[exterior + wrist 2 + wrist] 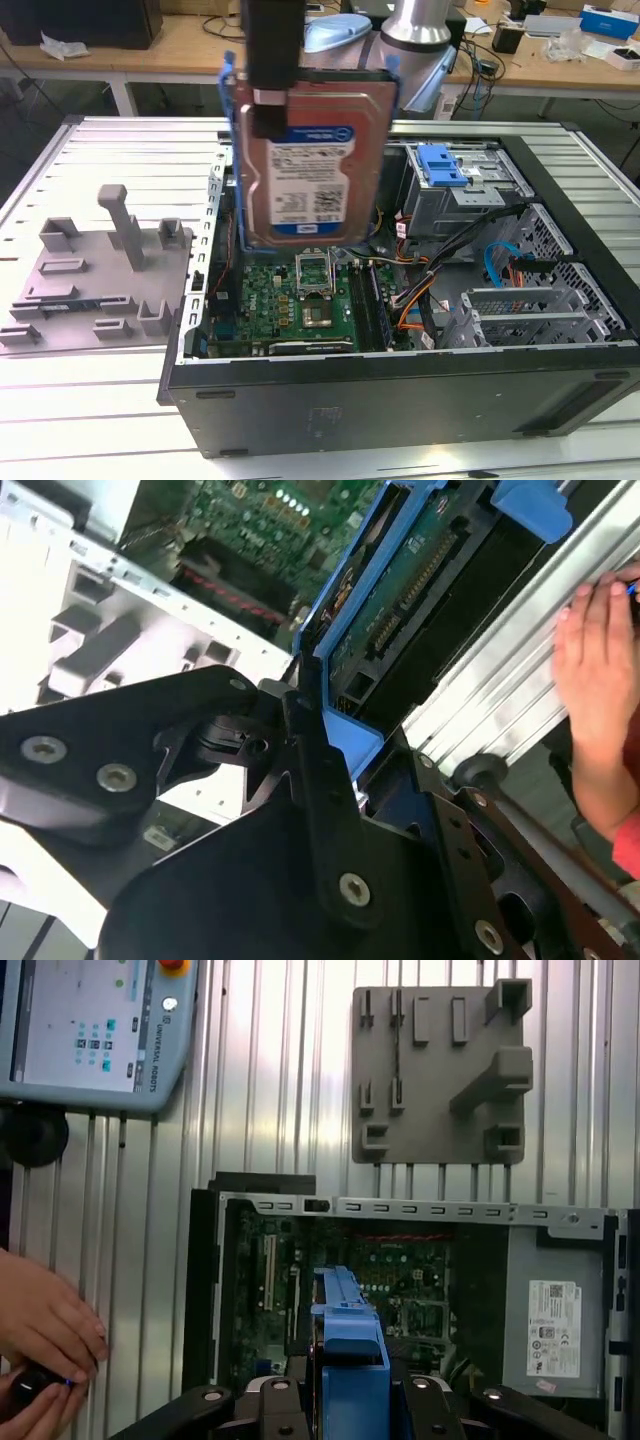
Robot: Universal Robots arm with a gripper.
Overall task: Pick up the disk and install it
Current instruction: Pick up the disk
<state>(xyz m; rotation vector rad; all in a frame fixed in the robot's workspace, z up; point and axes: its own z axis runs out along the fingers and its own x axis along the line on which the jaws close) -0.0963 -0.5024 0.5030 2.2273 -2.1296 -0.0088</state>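
Observation:
The disk [312, 165], a silver drive with a white-and-blue label in a blue carrier frame, hangs upright above the open computer case [400, 395]. My gripper [268, 108] is shut on its upper edge, with the black body rising above it. In the second wrist view the disk's blue frame [345, 620] and green circuit side run away from the gripper [340, 742]. In the first wrist view the blue edge of the disk [350, 1345] sits between the black fingers [275, 1400], over the motherboard [400, 1270].
The case holds a green motherboard [300, 300], cables and a drive cage with a blue latch [443, 165]. A grey fixture plate [95, 275] lies on the exterior view's left. A grey power supply [555, 1305], a teach pendant [90, 1030] and a person's hand [45, 1320] are nearby.

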